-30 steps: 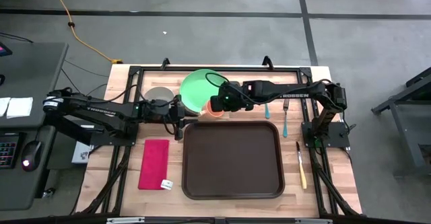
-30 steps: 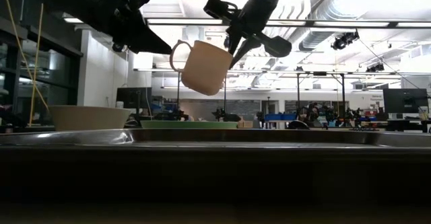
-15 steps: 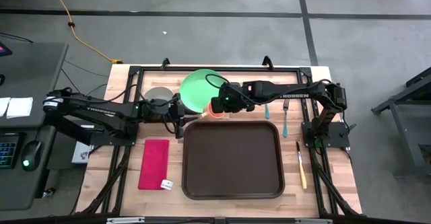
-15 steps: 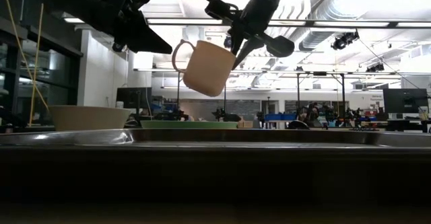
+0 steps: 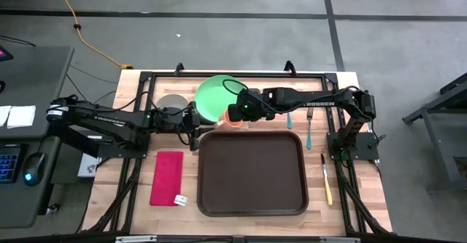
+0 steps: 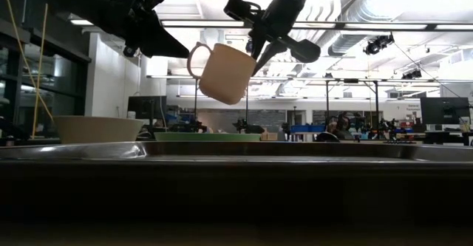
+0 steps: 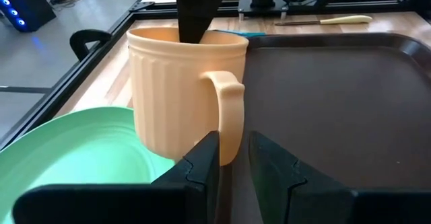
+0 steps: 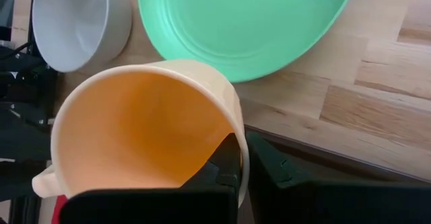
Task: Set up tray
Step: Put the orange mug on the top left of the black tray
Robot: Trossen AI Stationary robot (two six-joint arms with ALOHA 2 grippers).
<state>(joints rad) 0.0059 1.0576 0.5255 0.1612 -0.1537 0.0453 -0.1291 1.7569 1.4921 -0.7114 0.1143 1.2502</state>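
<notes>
A peach mug (image 5: 234,119) hangs in the air between both grippers, tilted, over the gap between the green plate (image 5: 215,95) and the far edge of the dark brown tray (image 5: 252,174). My right gripper (image 8: 244,158) reaches in from the table's right and is shut on the mug's rim. My left gripper (image 7: 234,158) comes from the table's left at the mug's handle (image 6: 194,57), fingers narrowly apart with the handle between them. The tray lies flat on the table with nothing on it. My left gripper has the lower part of the mug's handle (image 7: 231,153) between its two fingertips, not yet pinched. It comes nearly level from the table's left. My right gripper holds the mug's wall at the rim (image 8: 237,140), on the side opposite the handle, one finger inside the mug (image 7: 195,15) and one outside. It slants down from the table's right. The mug hangs tilted, clear of plate and tray.
A grey bowl (image 5: 173,104) stands left of the green plate, under my left arm. A red napkin (image 5: 166,177) lies left of the tray. A teal fork (image 5: 309,130) and a yellow knife (image 5: 326,179) lie right of it.
</notes>
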